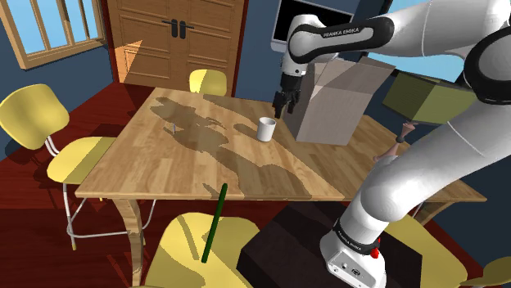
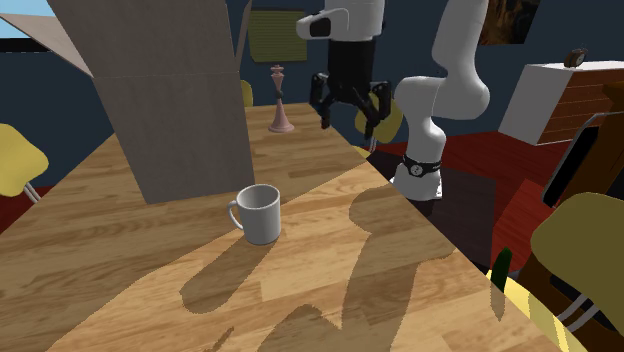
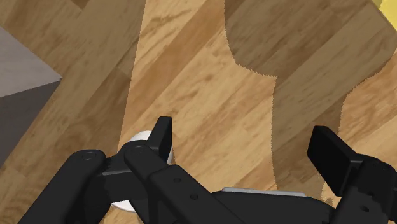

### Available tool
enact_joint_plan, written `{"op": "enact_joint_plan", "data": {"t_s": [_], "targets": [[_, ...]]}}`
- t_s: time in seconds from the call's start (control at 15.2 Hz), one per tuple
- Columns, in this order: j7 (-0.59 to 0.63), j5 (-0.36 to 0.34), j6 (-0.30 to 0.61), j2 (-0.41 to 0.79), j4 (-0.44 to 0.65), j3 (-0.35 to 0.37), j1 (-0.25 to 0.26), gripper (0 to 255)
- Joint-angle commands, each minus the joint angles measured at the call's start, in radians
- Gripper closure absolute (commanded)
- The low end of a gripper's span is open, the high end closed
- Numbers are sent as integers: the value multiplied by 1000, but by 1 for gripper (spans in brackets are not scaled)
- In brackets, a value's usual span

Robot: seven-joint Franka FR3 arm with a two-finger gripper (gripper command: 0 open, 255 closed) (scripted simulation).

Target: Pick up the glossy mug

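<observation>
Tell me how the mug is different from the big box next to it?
The mug is small; the box towers over it. The mug is white and round with a handle; the box is grey-brown with flat sides. Both stand upright on the wooden table.

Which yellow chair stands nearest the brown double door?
The yellow chair whose backrest rises above the wooden table's far edge; the others stand at the shoulder view's left and bottom.

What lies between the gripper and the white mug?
Nothing: in the second exterior view, bare wooden tabletop separates the open gripper from the white mug.
</observation>
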Motion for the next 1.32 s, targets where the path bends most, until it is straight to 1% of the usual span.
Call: {"op": "enact_joint_plan", "data": {"t_s": [0.0,0.4,0.79,0.86,1.25], "targets": [[-25,-1,44,78,31,-16,-1,0],[-102,12,139,307,154,-53,-11,0],[-178,45,195,544,324,-70,-35,0],[-184,48,197,563,339,-70,-38,0],[-185,56,269,600,303,-68,-41,0]]}}
